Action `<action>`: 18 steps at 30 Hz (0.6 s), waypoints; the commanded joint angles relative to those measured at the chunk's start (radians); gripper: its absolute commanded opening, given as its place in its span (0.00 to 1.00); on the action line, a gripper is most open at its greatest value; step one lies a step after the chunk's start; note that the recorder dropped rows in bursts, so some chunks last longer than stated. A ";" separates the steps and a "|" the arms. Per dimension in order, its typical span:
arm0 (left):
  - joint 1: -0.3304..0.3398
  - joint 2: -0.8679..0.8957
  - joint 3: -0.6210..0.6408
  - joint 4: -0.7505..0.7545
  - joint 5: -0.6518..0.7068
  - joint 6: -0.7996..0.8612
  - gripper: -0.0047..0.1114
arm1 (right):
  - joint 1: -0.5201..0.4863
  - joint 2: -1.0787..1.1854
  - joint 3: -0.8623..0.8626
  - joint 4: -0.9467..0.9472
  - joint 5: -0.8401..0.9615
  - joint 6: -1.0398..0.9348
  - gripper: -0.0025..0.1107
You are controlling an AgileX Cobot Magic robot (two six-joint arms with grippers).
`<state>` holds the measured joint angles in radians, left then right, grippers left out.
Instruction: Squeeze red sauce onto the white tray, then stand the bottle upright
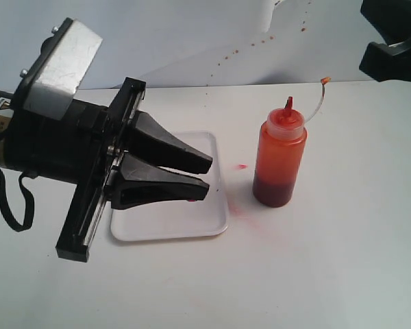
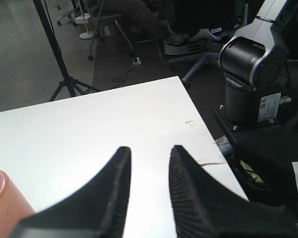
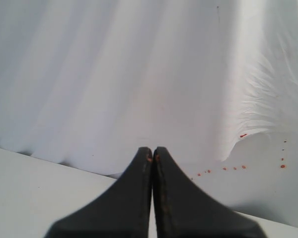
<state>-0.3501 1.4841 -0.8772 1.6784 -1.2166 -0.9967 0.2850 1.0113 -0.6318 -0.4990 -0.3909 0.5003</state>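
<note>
Left fingers (image 1: 185, 156) hang over the tray (image 1: 192, 229), slightly parted and holding nothing. The right fingers (image 3: 139, 183) are pressed shut, well away from everything. The bottle (image 1: 279, 161) stands upright on the worktop (image 1: 329, 260) just beside the tray, touched by neither. It looks light, squishy and probably greasy, with sauce (image 1: 271, 193) pooled low, so I'd grab it mid-body, gently, never by the nozzle.
</note>
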 commanded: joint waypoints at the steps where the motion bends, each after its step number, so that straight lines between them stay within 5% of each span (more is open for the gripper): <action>1: 0.000 -0.028 0.002 0.014 0.079 -0.015 0.10 | -0.005 -0.006 0.006 0.004 0.004 0.001 0.02; 2: -0.004 -0.043 0.002 0.014 0.089 -0.015 0.04 | -0.005 -0.006 0.006 0.004 0.004 0.001 0.02; 7: -0.031 -0.189 0.002 0.014 0.167 -0.059 0.04 | -0.005 -0.006 0.006 0.004 0.004 0.001 0.02; 15: -0.038 -0.489 0.021 0.066 0.409 -0.642 0.04 | -0.005 -0.006 0.006 0.004 0.004 0.001 0.02; 18: -0.038 -0.610 0.073 0.066 0.519 -0.677 0.04 | -0.005 -0.006 0.006 0.004 0.004 0.001 0.02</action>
<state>-0.3821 0.9661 -0.8454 1.7405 -0.7953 -1.5933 0.2850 1.0113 -0.6318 -0.4990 -0.3909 0.5003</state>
